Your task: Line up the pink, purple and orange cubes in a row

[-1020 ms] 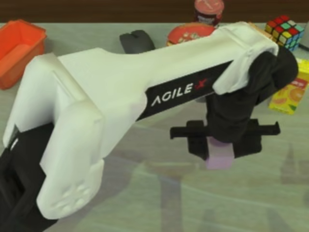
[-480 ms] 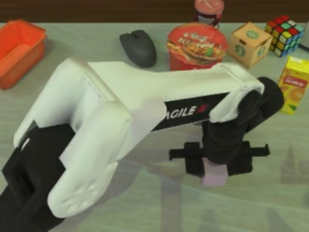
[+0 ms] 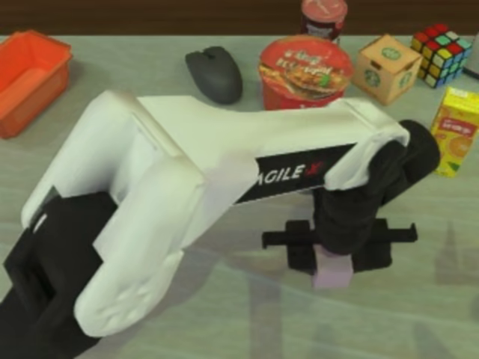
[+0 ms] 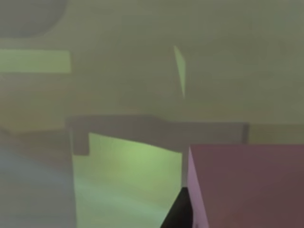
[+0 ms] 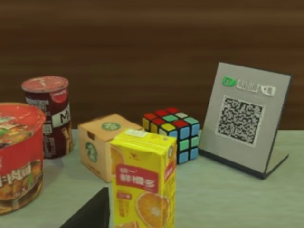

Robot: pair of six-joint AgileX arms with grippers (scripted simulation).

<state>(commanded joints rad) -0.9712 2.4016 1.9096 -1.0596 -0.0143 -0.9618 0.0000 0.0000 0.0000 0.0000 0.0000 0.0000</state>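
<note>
Left gripper (image 3: 333, 258): reaches over the table's right-centre, pointing down, fingers clamped on the pink cube
Pink cube (image 3: 331, 271): small, pale, seen just below the black wrist in the top view; fills a corner of the left wrist view (image 4: 247, 187), with a dark finger (image 4: 179, 211) against its side
Cube height: cannot tell whether it touches the table or hangs just above
Purple and orange cubes: not seen in any view
Left arm (image 3: 187, 187): white AgileX arm, stretches from the lower left across the table middle
Right gripper: only a dark edge shows in the right wrist view; state cannot be told
Table (image 3: 419, 314): grey-green surface
Orange bin (image 3: 28, 78): far left edge
Computer mouse (image 3: 215, 72): dark grey, at the back, left of the noodle cup
Instant noodle cup (image 3: 305, 67): red lid, back centre
Red can (image 3: 323, 16): behind the noodle cup
Tan box (image 3: 386, 69): green round logos, right of the noodle cup
Puzzle cube (image 3: 441, 52): multicoloured, back right
Juice carton (image 3: 456, 131): yellow, orange fruit print, right edge
QR-code stand (image 5: 247, 118): grey, beside the puzzle cube in the right wrist view
</note>
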